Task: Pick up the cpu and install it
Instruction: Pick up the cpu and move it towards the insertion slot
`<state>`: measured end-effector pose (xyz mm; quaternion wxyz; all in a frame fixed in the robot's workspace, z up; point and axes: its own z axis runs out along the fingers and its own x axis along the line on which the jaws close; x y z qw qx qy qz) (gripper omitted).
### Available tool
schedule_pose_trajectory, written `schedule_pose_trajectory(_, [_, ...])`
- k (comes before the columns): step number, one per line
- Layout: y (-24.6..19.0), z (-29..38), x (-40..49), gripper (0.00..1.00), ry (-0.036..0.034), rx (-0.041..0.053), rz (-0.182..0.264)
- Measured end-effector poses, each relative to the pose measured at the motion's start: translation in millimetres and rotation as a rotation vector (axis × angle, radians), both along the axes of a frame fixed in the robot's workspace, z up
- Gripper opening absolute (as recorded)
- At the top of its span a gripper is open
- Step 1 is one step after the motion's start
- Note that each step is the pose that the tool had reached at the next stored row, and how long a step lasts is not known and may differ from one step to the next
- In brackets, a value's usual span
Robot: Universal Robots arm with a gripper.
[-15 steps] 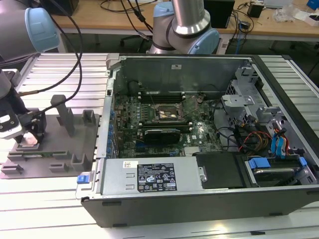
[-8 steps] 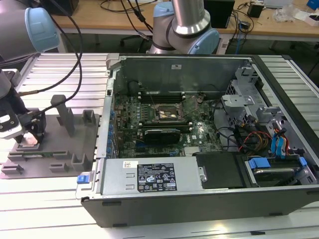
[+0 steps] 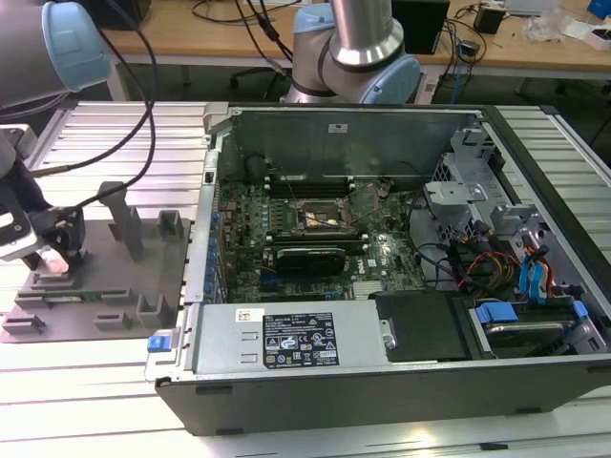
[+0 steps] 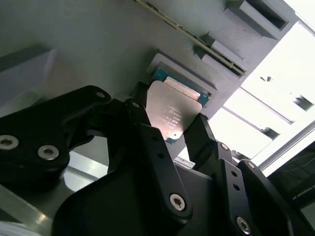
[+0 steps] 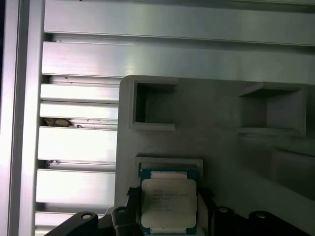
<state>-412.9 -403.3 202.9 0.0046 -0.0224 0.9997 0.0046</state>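
Gripper (image 4: 170,122) sat over grey fixture plate (image 3: 153,272) at the exterior view's left, jaws at either side of the cpu (image 5: 169,201), which lay flat in its plate recess

Cpu (image 5: 169,202): small flat square chip, pale silver-grey metal lid with green board edges showing. It lay flat, lid upward, seated in a shallow framed recess of the grey plate (image 5: 221,142).
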Motion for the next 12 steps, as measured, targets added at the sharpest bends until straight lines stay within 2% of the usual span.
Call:
schedule_pose_trajectory(3, [0.0, 7.0, 0.0, 0.55, 0.0000, 0.0001, 0.000])
schedule_pose_trajectory(9, [0.0, 16.5, 0.0, 0.55, 0.0001, 0.0005, 0.000])
schedule_pose_trajectory(12, [0.0, 26.4, 0.0, 0.55, 0.0000, 0.0009, 0.000])
